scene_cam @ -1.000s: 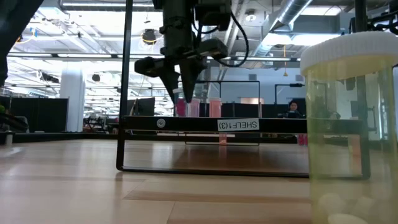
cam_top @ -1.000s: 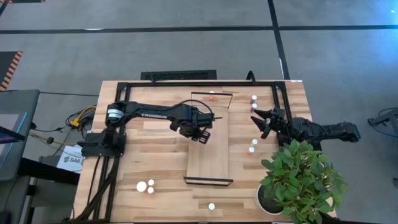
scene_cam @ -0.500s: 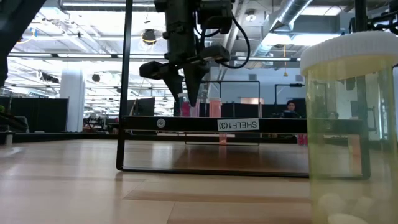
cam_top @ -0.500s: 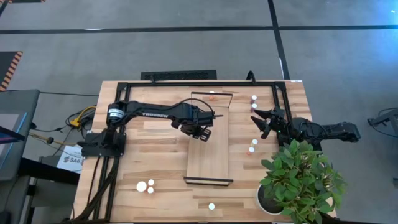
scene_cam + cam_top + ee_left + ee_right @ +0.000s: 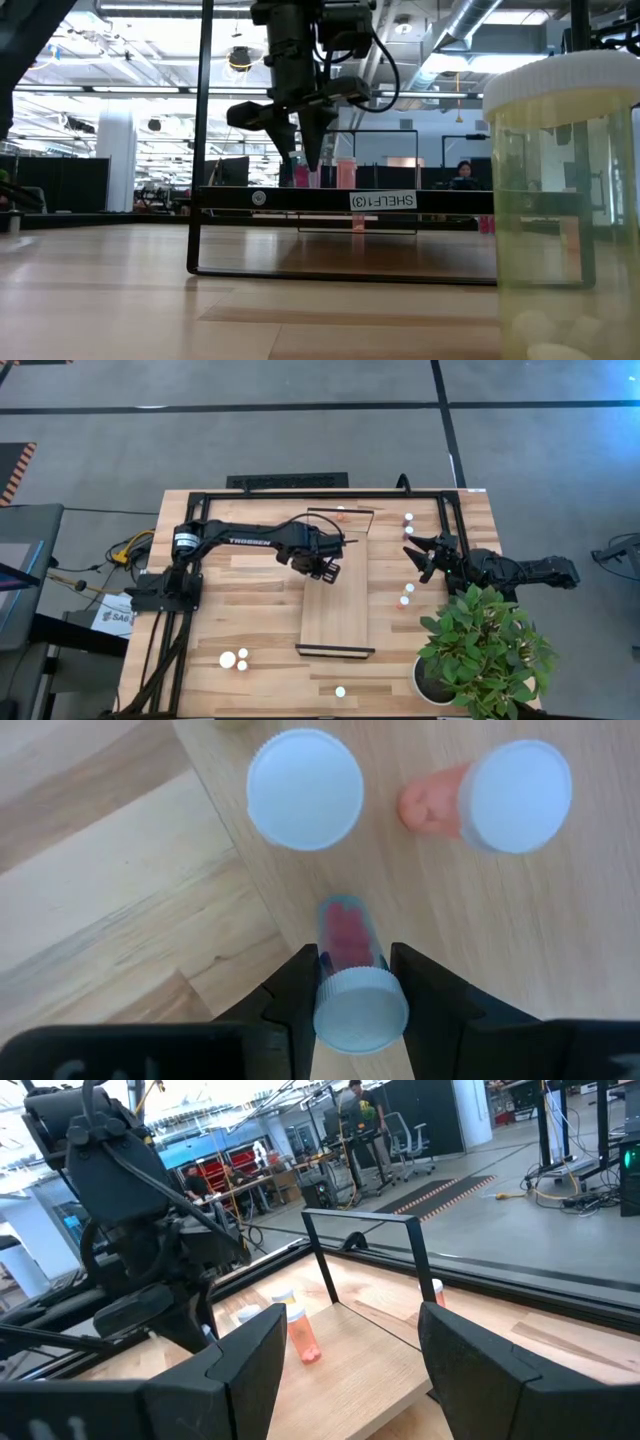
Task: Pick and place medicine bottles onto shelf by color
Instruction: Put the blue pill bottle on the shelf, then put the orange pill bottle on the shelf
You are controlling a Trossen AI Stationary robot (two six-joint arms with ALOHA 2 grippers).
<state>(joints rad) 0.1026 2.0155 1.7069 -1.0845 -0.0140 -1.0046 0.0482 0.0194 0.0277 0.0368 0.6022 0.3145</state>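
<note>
A white label [image 5: 383, 200] on the shelf's dark end rail [image 5: 300, 199] reads "SHELF1(3)" (upside down in the low view); the left arm [image 5: 248, 541] carries the white word "TROSSEN".

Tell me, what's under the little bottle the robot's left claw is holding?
Under the bottle gripped by the left gripper lies the pale shelf board. Two white-capped bottles stand farther along it. The spot right beneath the held bottle is covered by it.

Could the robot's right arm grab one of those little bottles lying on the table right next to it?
Probably yes. The right gripper hangs open beside the shelf, and two white-capped bottles stand just in front of it with nothing between. The potted plant sits off to the side.
</note>
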